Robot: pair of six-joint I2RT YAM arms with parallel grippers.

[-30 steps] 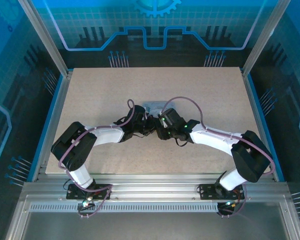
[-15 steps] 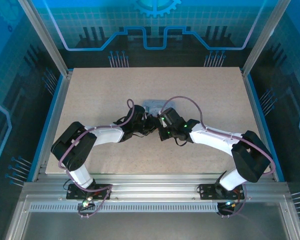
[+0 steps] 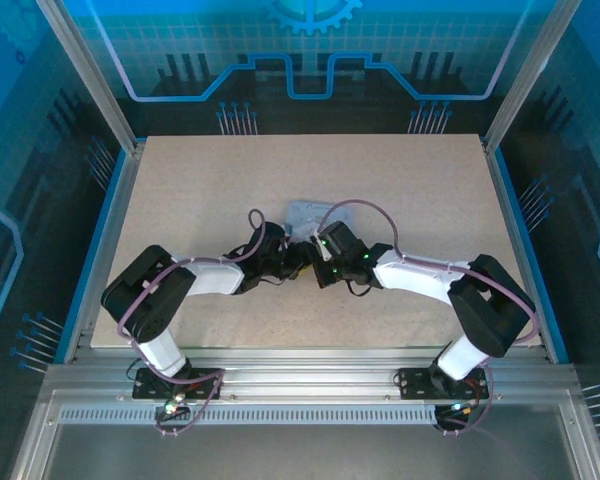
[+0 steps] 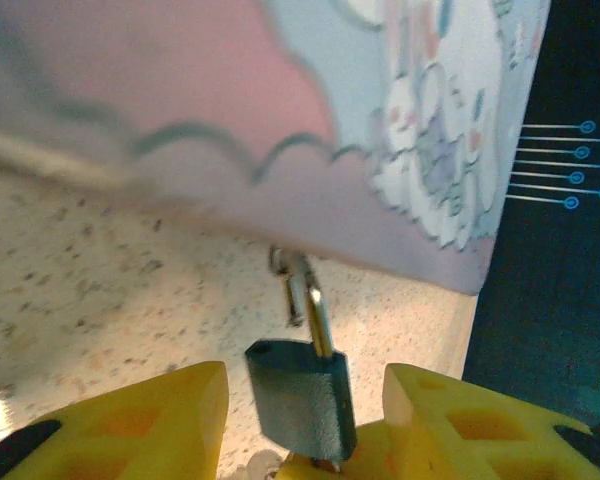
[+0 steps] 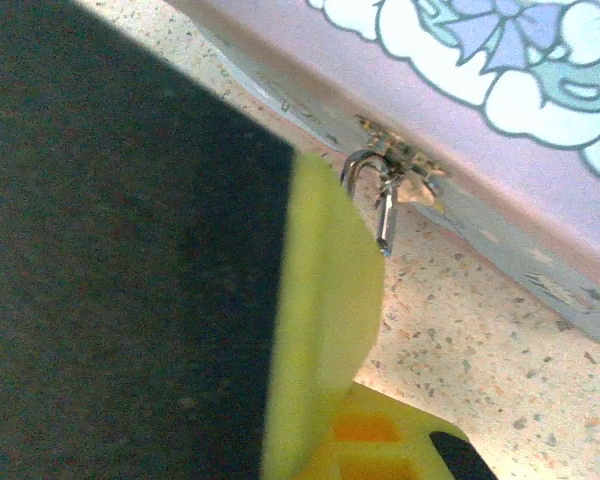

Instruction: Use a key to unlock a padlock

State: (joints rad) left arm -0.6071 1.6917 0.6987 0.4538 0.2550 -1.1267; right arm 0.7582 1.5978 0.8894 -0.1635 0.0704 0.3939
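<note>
The small dark-grey padlock (image 4: 300,395) hangs by its silver shackle (image 4: 315,300) from the hasp (image 5: 400,165) of the pale blue cartoon tin (image 4: 380,120). One shackle leg is out of the body, leaving its hole bare. My left gripper (image 4: 305,400) is open, with a yellow finger on each side of the body and a gap on both sides. My right gripper (image 3: 317,262) meets it from the right. Its yellow finger (image 5: 330,300) lies tight against a dark mass, hiding the lock body. A brownish stub under the lock's base looks like the key, mostly hidden.
The tin (image 3: 308,213) lies mid-table just beyond both grippers. Speckled beige tabletop (image 3: 180,200) spreads around it, bounded by a blue rim and aluminium posts. Both forearms converge low over the table's middle.
Both grippers have slid slightly toward the near edge, uncovering more of the tin. The right arm's elbow has swung a little to the left.
</note>
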